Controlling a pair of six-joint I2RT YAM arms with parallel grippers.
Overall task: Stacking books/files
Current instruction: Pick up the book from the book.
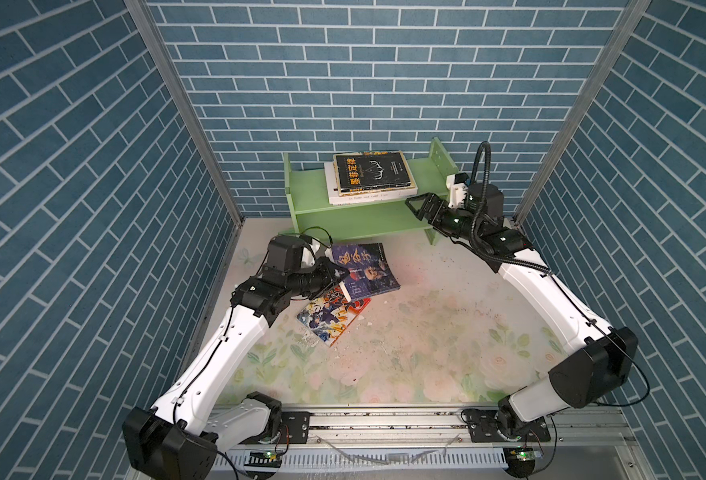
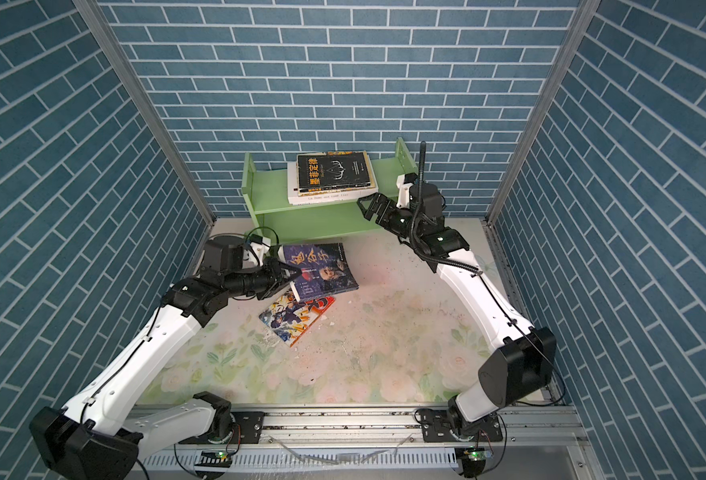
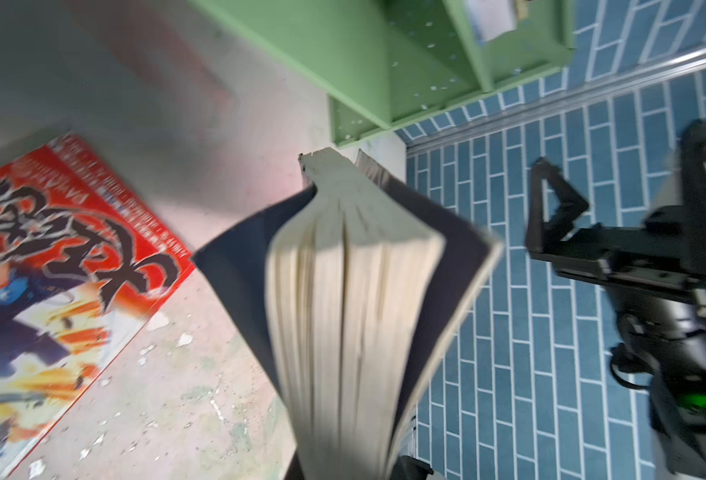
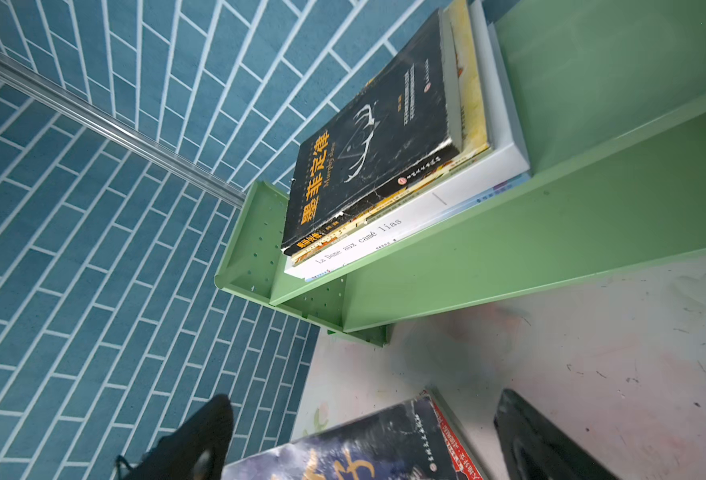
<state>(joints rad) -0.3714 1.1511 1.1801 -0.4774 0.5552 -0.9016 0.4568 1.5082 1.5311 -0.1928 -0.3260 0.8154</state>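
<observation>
Bimanual desk scene, book stacking in progress. The left gripper [image 1: 335, 272] is clamped on the near edge of the purple book [image 1: 368, 268], holding it tilted and raised off the desk [image 1: 426, 332]; the red comic [image 1: 330, 318] lies flat below that gripper, partly under the lifted book. In the left wrist view the purple book [image 3: 351, 291] runs straight out from the gripper, its page block fanned and its covers splayed apart. The right gripper [image 1: 417, 210] is spread wide and holds nothing, its two fingers [image 4: 201, 449] well apart in the right wrist view. Ahead of it and slightly higher sits the stack of books [image 4: 384, 137] on the upper board of the green shelf [image 1: 309, 183], with the black book [image 1: 372, 172] on top. Handling, as judged: the purple book looks like a light, limp paperback with a smooth, probably slippery cover; held by one edge, it will likely sag and fan open. A deep bite across both covers, midway along an edge, should keep it shut; a shallow pinch on the cover alone risks a tear or a dropped book. It should be set flat and square on the black book.
</observation>
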